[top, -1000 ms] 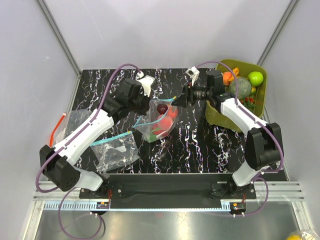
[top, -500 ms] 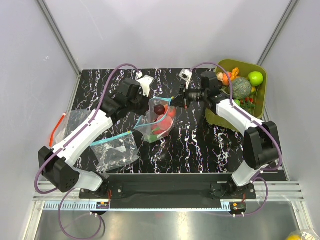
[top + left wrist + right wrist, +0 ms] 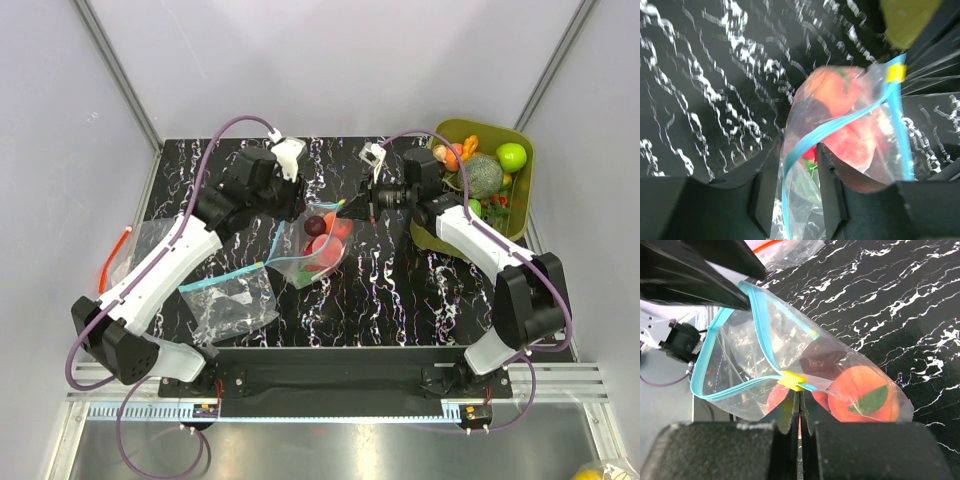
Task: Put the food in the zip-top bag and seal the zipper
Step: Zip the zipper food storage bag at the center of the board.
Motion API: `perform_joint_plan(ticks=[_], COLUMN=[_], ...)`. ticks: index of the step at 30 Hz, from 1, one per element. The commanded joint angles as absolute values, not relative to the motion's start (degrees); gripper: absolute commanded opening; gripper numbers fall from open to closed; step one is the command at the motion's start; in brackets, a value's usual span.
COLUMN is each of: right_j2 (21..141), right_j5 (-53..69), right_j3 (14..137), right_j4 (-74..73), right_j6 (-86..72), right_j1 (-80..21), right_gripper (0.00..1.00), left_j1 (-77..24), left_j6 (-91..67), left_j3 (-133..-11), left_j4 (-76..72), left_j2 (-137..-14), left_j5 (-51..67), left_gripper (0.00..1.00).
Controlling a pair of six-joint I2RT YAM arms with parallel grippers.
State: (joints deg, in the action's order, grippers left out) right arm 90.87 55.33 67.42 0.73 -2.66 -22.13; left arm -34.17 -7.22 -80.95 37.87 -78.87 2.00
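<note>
The zip-top bag [image 3: 312,245] lies mid-table, its mouth lifted between both grippers. Food shows through the plastic: an orange fruit with a green leaf [image 3: 865,395], a dark plum [image 3: 822,357] and red pieces [image 3: 322,248]. My right gripper [image 3: 799,396] is shut on the bag's edge just under the yellow slider [image 3: 792,381] of the blue-green zipper [image 3: 757,310]. My left gripper [image 3: 799,150] stands open at the other end. The zipper [image 3: 840,125] and slack plastic pass between its fingers [image 3: 765,190], and the mouth gapes in a triangle.
An olive-green tub [image 3: 530,170] with several more toy fruits stands at the back right, beside the right arm. A second clear bag with a blue-green strip [image 3: 235,300] lies front left. A clear bag with an orange-red strip [image 3: 140,245] lies at the left edge.
My right gripper closed on the bag's edge at the yellow slider. My left gripper, shut on the other end of the mouth before, has opened and shifted slightly toward the back.
</note>
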Motion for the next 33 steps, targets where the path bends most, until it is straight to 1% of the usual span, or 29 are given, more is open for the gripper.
perform_joint_plan(ticks=[1, 3, 6, 10, 18, 24, 27, 29, 30, 31, 33], right_j2=[89.5, 90.1, 91.0, 91.1, 90.6, 90.1, 89.6, 89.2, 88.9, 88.7, 87.8], right_j5=[53.1, 53.0, 53.7, 53.9, 53.6, 52.9, 52.5, 52.2, 52.1, 52.0, 51.7], right_j3=[69.8, 70.6, 71.1, 71.0, 70.7, 70.7, 70.7, 70.7, 70.7, 70.7, 70.2], right_j4=[3.2, 3.5, 3.6, 3.8, 4.5, 4.6, 4.0, 3.7, 3.2, 2.8, 1.8], right_j6=[-5.0, -5.4, -5.4, -5.1, -5.6, -5.7, -5.5, -5.3, -5.1, -5.0, -4.3], right_j1=[-23.1, -23.2, -23.3, -23.3, -23.4, -23.3, -23.3, -23.3, -23.3, -23.3, -23.3], right_gripper=[0.00, 0.00, 0.05, 0.07, 0.09, 0.11, 0.13, 0.15, 0.18, 0.25, 0.31], left_j1=[-34.1, -34.1, -34.5, -36.0, -39.3, -39.6, -39.6, -39.5, -39.5, -39.6, -39.6], left_j6=[-5.0, -4.1, -2.3, 1.1, 10.8, 12.1, 12.4, 12.5, 12.8, 12.8, 13.3], left_j3=[-87.7, -89.6, -92.1, -93.9, -96.2, -96.0, -95.8, -96.7, -97.1, -97.6, -98.3], left_j4=[36.4, 37.5, 39.3, 41.0, 46.5, 45.4, 43.3, 42.9, 43.0, 43.1, 43.2], left_j2=[-79.3, -80.9, -83.8, -87.0, -90.3, -92.4, -94.1, -95.1, -95.9, -96.1, -95.7], left_j5=[5.1, 7.3, 11.1, 11.3, 3.0, 1.5, 2.3, 2.4, 2.2, 1.8, 2.2], left_gripper=[0.41, 0.41, 0.41, 0.41, 0.42, 0.42, 0.37, 0.19, 0.07, 0.00, 0.00])
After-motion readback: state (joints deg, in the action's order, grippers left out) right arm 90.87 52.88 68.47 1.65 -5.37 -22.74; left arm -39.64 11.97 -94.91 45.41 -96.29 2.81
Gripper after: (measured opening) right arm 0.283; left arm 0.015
